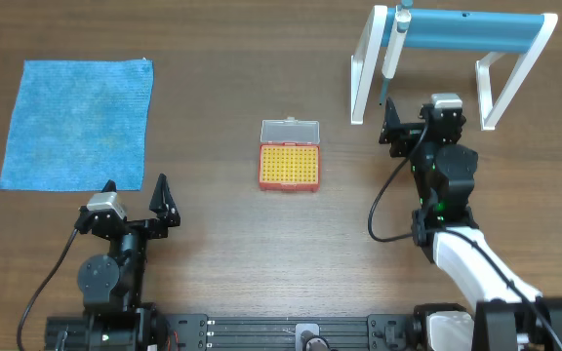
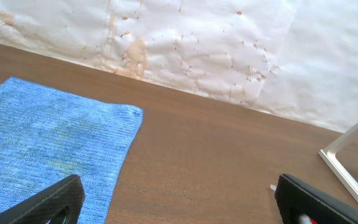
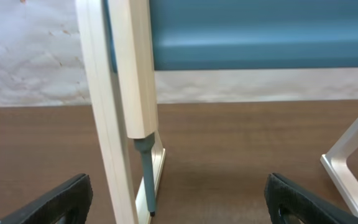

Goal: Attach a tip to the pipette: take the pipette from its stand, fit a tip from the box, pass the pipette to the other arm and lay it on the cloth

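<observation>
The pipette (image 3: 140,93) hangs upright at the left end of the stand (image 1: 466,29), its pale body beside the white leg and its thin dark shaft pointing down toward the table (image 1: 213,244). In the top view the stand is at about 1 o'clock on the table.

The right arm (image 1: 457,244) rises from its base at 5 o'clock. Its elbow is bent and its wrist faces the stand. The right gripper (image 3: 178,186) is raised in front of the stand, fingers spread wide with nothing between them. The pipette is near it, at roughly 11 o'clock, and is not touched.

The tip box (image 1: 289,168) sits mid-table with its lid laid open, well apart from both arms. The blue cloth (image 1: 78,125) lies flat at 10 o'clock.

The left arm (image 1: 110,273) is folded close over its base at 7 o'clock. The left gripper (image 1: 137,190) points toward 12, near the cloth's corner nearest the arm bases. Its claw is also wide apart and empty.
</observation>
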